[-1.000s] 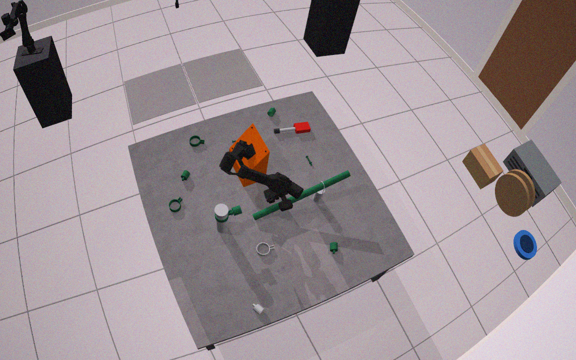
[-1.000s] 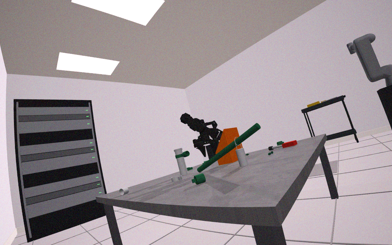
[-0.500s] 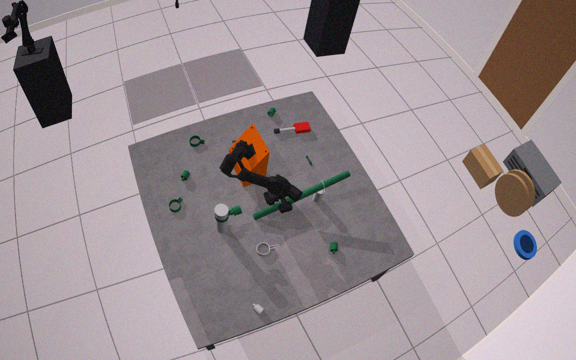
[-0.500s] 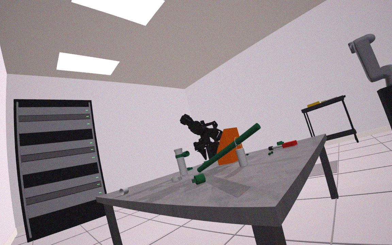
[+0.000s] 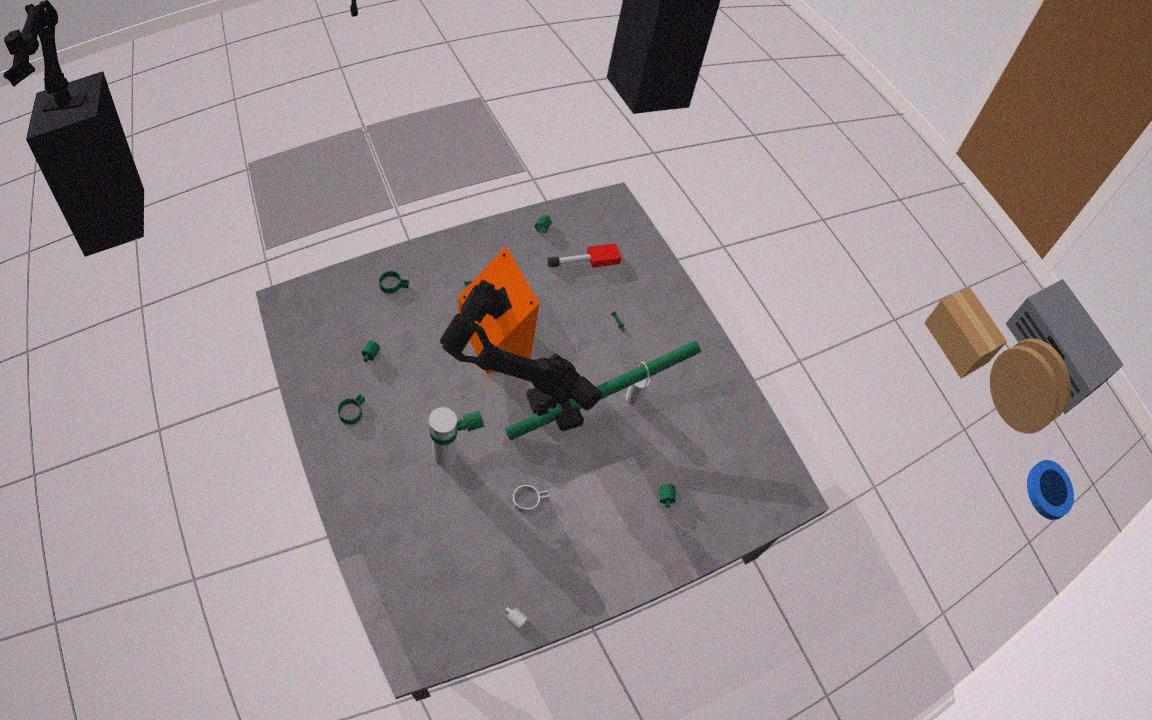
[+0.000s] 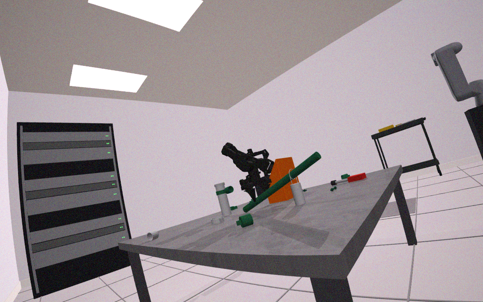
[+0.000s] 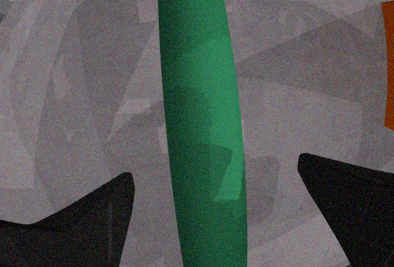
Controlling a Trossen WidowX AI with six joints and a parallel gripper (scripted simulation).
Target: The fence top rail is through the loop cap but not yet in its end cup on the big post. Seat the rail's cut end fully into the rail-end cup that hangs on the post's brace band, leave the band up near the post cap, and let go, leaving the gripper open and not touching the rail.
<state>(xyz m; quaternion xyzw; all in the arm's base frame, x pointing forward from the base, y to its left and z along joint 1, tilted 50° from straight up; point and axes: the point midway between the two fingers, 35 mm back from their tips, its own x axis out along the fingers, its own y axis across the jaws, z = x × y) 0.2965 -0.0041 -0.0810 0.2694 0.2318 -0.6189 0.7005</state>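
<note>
The green rail [image 5: 661, 365] [image 6: 303, 165] [image 7: 201, 94] passes through the wire loop on the short post [image 6: 298, 194] and slopes down to its low end, short of the big post [image 5: 439, 454] [image 6: 223, 204]. The big post's green brace band [image 6: 220, 193] sits up near its cap, and the green rail-end cup [image 5: 473, 420] [image 6: 229, 189] hangs from it, empty, higher than the rail's low end. My gripper [image 5: 555, 411] [image 6: 258, 195] [image 7: 220, 173] is open over the rail's lower half. The rail runs between the spread fingers, with a gap on both sides in the wrist view.
An orange block [image 5: 517, 291] [image 6: 284, 180] stands by the arm. A loose green cup [image 5: 667, 494] [image 6: 246, 220], a white ring band and a small white cap [image 5: 517, 617] [image 6: 153, 235] lie on the table. A red-handled tool [image 5: 603, 256] [image 6: 356, 177] and several green fittings lie farther off.
</note>
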